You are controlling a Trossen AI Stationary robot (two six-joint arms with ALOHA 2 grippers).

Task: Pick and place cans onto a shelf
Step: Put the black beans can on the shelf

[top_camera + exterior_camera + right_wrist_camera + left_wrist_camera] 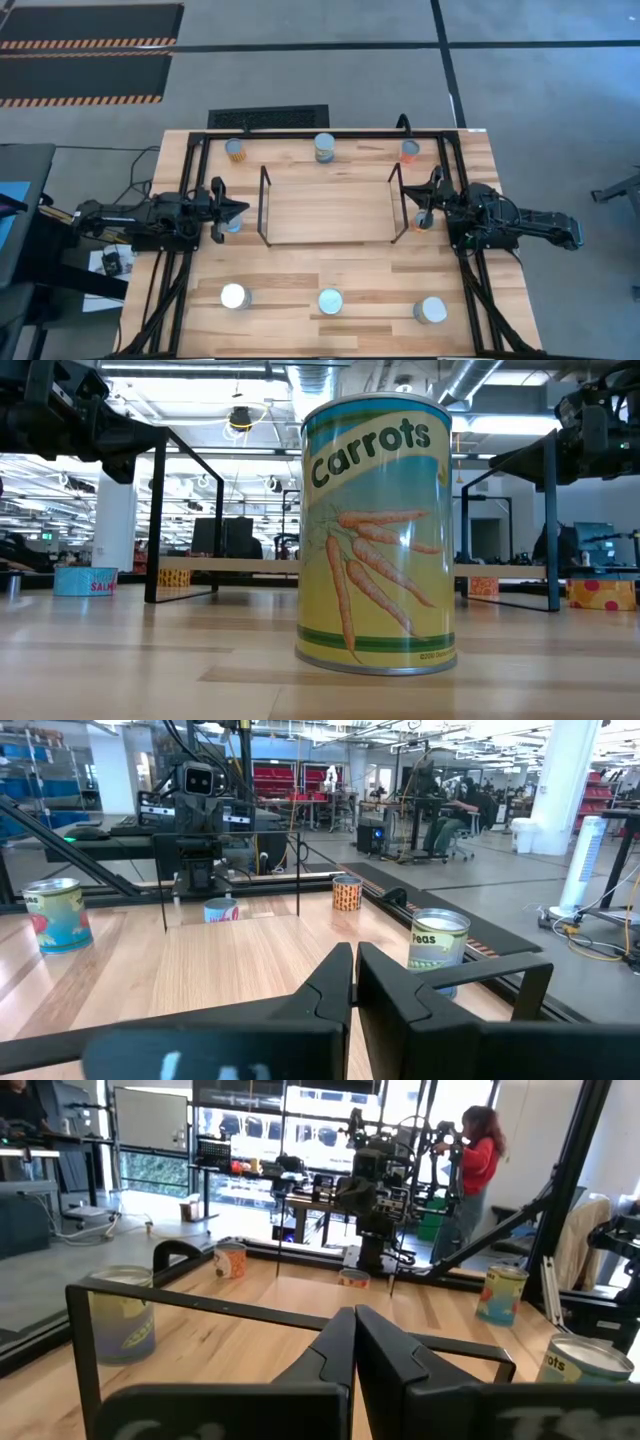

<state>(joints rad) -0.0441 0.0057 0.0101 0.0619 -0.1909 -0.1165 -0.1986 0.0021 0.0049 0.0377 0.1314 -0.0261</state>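
Claws (240, 210) closed over wooden tabletop (340, 275).

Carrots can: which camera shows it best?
The low view: the carrots can fills the frame, label readable. The high view shows only its pale top at the table's near edge. The left wrist view catches its rim; right wrist view doesn't show it.
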